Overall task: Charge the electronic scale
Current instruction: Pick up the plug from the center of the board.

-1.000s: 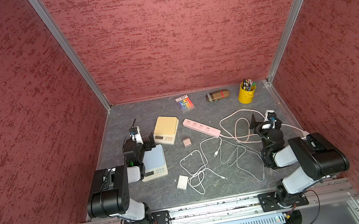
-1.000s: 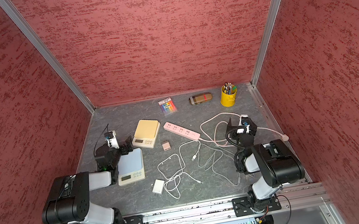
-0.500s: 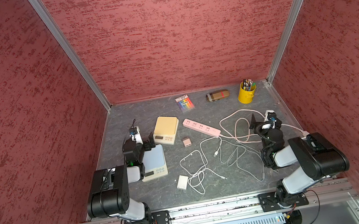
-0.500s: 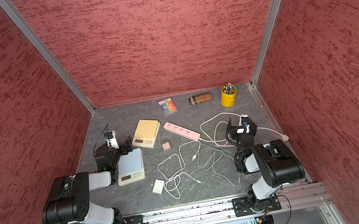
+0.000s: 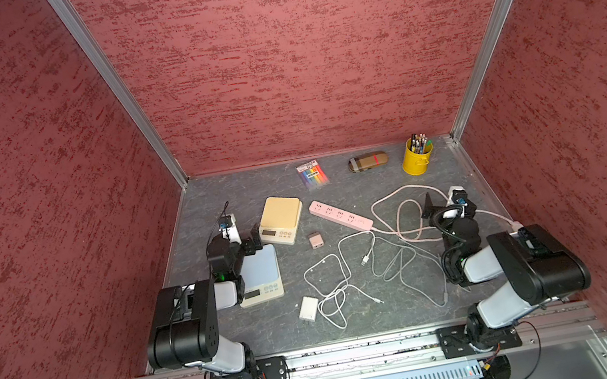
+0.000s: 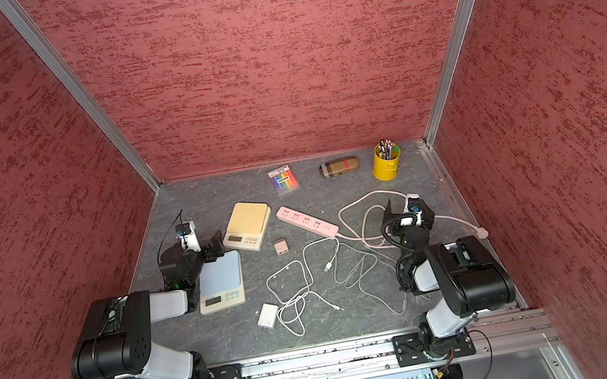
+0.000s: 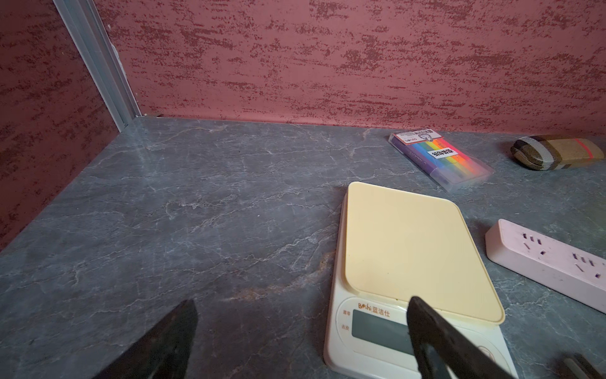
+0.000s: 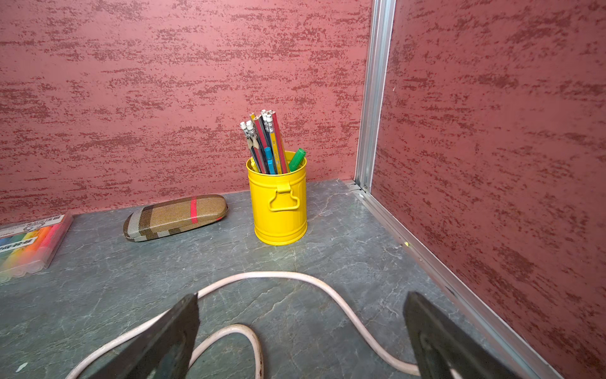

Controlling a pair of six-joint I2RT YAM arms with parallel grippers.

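The left pincer (image 7: 301, 303) stands open and empty. In its wrist view one finger (image 7: 436, 334) crosses the display corner of the yellow-topped scale (image 7: 410, 242); whether they touch cannot be told. In a top view this pincer (image 5: 248, 246) sits over the far edge of the blue-topped scale (image 5: 262, 273), with the yellow-topped scale (image 5: 282, 219) just beyond it.

The right pincer (image 8: 301, 297) is also open and empty, above loops of pink cord (image 8: 295, 275) on the worktop (image 8: 344, 229).

Both scales are flat cream-bodied rectangles. Each has a grey display and buttons at one short end.

The yellow-topped one reads "Boshi" followed by Chinese characters above its screen. The writing on the blue-topped one is too small to read.

Each scale's long axis runs roughly front to back, with the display end toward the robot. The yellow-topped one is turned slightly.

To their right lie a pink power strip (image 5: 341, 222), a small pink plug (image 5: 315, 240), loose white cables (image 5: 350, 271) and a white charger (image 5: 309, 308).
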